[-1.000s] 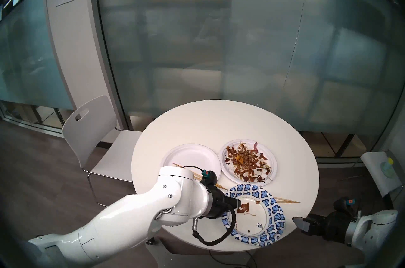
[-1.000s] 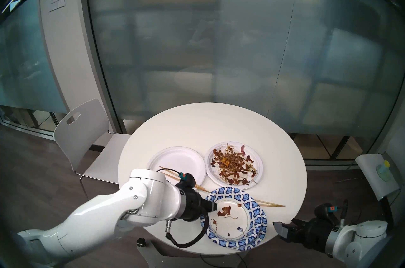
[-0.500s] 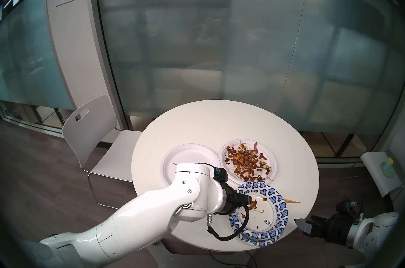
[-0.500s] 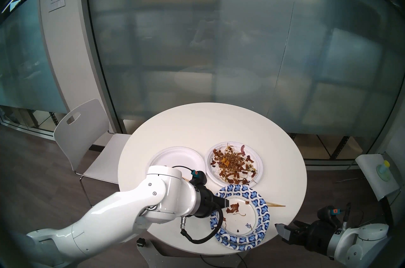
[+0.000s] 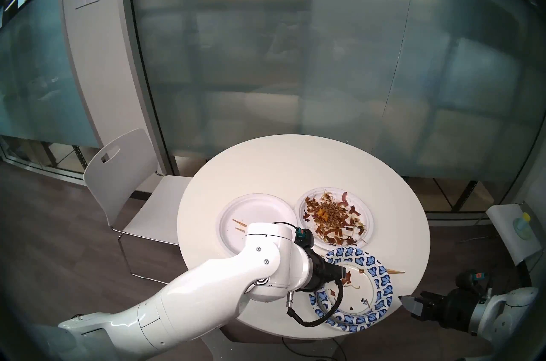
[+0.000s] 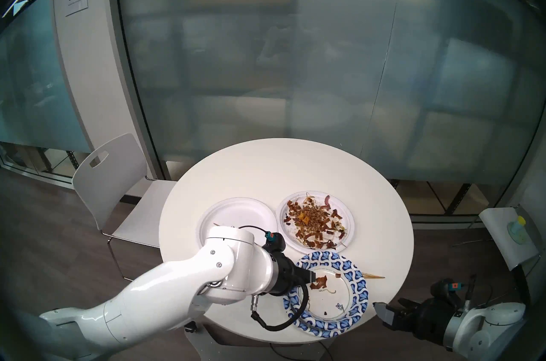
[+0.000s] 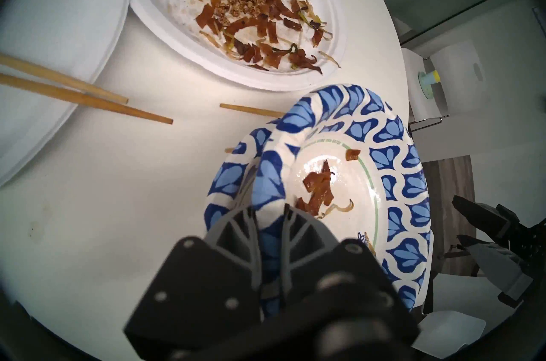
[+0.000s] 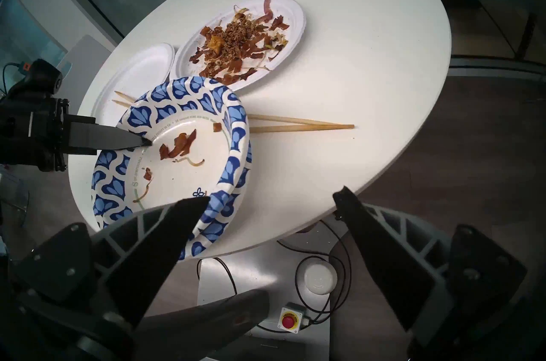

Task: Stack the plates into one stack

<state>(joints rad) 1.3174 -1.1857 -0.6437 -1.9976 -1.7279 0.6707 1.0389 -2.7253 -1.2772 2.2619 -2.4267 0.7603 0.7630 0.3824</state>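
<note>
While left gripper (image 7: 270, 211) pinches near rim of top blue plate (image 7: 348, 189), nested on second blue plate (image 7: 227, 174), both just beside food plate (image 7: 236, 11). Paper: light, floppy; grip rim only, keep level. Right gripper (image 8: 271, 200) spread, empty.

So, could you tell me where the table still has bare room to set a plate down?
The far half of the table, beyond both white plates, is bare, as is its right side past the plate of scraps. The near side is crowded: the blue-rimmed plates, chopsticks and left gripper.
</note>
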